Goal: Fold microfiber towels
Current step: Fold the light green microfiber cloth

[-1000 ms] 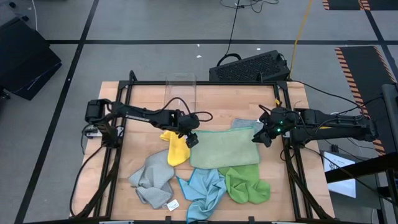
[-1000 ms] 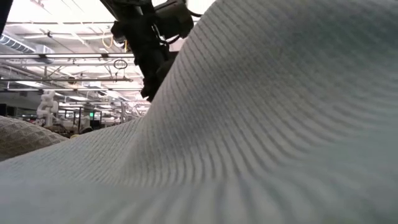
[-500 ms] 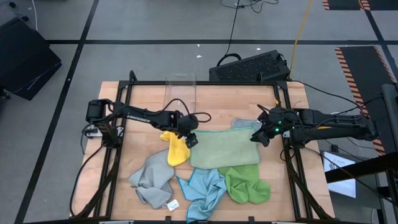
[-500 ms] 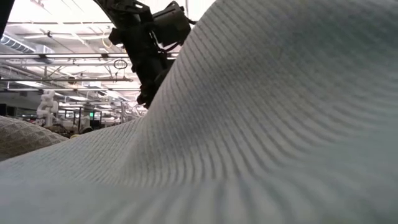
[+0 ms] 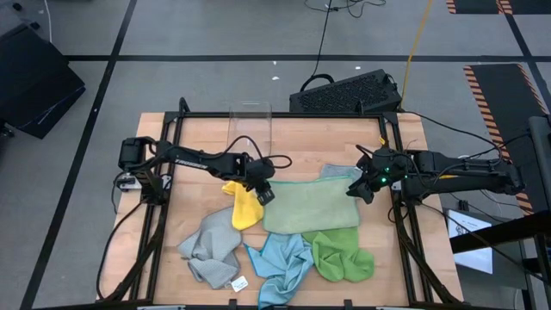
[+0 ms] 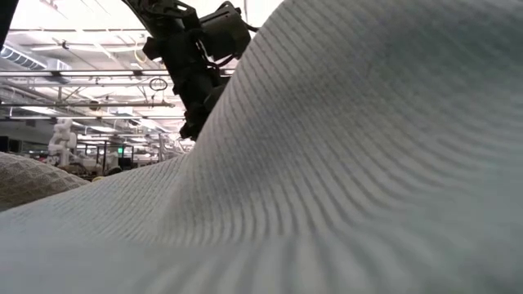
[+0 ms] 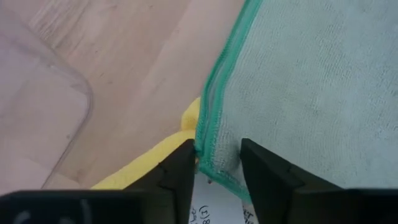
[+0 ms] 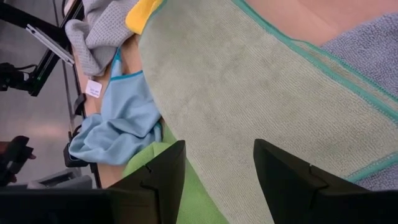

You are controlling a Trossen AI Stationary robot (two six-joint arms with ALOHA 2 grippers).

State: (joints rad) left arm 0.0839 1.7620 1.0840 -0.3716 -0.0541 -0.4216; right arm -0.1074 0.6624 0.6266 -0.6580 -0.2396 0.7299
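Two slim black jointed arms trail black cables; the right gripper (image 5: 368, 186) shows a small green light.

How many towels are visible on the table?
6: yellow towel, pale green towel, grey towel, light blue towel, bright green towel, second grey towel mostly hidden.

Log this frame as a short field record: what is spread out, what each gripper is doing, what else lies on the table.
spread towel: pale green towel, flat at table centre
left gripper: fingers astride the pale green towel's corner edge, over the yellow towel
right gripper: at the opposite corner, open
loose towels: grey towel, light blue towel, bright green towel, crumpled near the front
bin: clear plastic bin at the back
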